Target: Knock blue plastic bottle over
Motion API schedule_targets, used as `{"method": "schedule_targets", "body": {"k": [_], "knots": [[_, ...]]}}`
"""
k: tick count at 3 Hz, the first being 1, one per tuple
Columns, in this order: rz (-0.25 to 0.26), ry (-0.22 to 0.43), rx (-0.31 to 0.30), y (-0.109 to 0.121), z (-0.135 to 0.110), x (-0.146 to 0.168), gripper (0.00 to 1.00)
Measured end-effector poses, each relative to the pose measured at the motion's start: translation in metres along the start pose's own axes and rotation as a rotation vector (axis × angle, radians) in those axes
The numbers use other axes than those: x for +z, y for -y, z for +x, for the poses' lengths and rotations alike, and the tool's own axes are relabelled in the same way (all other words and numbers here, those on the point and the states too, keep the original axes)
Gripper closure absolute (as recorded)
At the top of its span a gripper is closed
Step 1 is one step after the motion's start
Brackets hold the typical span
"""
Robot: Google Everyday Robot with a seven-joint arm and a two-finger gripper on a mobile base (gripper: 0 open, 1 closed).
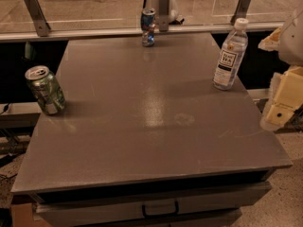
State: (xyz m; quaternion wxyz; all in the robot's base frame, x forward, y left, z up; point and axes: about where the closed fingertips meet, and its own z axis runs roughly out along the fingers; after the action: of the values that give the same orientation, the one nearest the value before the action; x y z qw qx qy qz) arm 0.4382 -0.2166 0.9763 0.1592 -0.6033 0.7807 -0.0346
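The bottle (230, 56) stood upright near the right edge of the table (142, 126). The gripper (283, 100) hung just off that edge, beside the bottle and apart from it; it was spread wide open. Tall, narrow-based and of thin clear plastic, the bottle was probably light and easily tipped, so a sideways push high up near the white cap looked apt, a low push likely only sliding it.
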Motion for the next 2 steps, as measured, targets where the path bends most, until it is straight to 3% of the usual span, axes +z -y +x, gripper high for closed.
{"method": "schedule_targets", "body": {"k": [1, 2], "knots": [[0.003, 0.002, 0.000, 0.000, 0.000, -0.001, 0.00], [0.007, 0.057, 0.024, 0.025, 0.014, 0.012, 0.00]]}}
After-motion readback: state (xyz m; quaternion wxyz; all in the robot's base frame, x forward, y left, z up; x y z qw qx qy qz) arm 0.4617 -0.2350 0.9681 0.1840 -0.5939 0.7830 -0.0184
